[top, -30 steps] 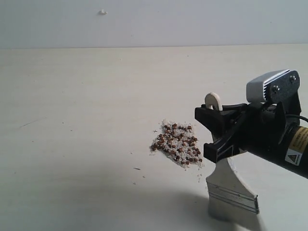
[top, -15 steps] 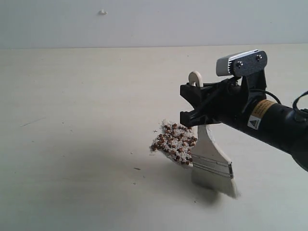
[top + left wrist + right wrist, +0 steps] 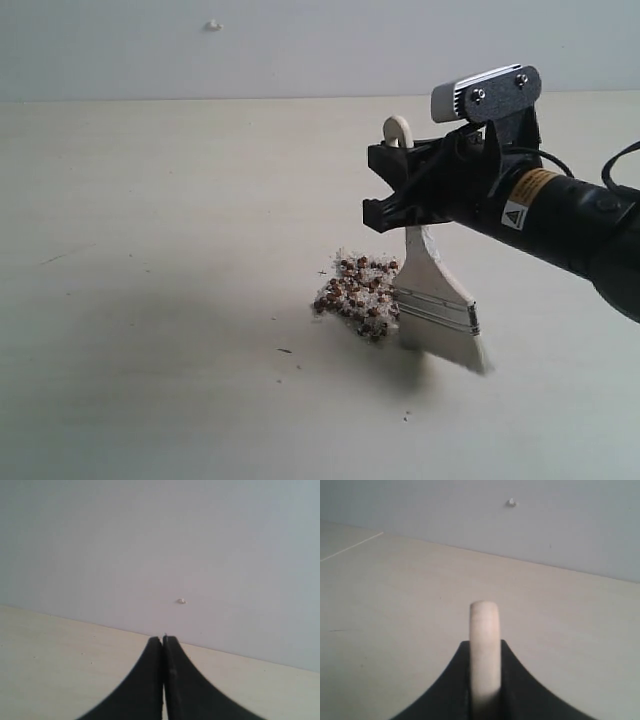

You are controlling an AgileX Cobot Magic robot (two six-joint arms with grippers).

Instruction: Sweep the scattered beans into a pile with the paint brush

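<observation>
The beans (image 3: pixel 357 296) lie in a small heap of dark reddish-brown dots and whitish grains at the middle of the pale table. The paint brush (image 3: pixel 432 300) stands upright right of the heap, its silver ferrule and whitish bristles touching the heap's right edge. My right gripper (image 3: pixel 385 185) is shut on the brush's pale wooden handle (image 3: pixel 485 650), whose rounded end sticks up between the jaws. In its own wrist view my left gripper (image 3: pixel 163 640) is shut with nothing in it, facing the back wall; the exterior view does not show it.
The pale tabletop (image 3: pixel 150 250) runs back to a grey wall (image 3: pixel 300 45) with a small white knob (image 3: pixel 213 25). A few stray specks (image 3: pixel 285 351) lie on the table left of the heap.
The right gripper has carried the brush up and to the left, from the near right of the table to the heap's right edge. The heap's right side is now hidden behind the brush.
</observation>
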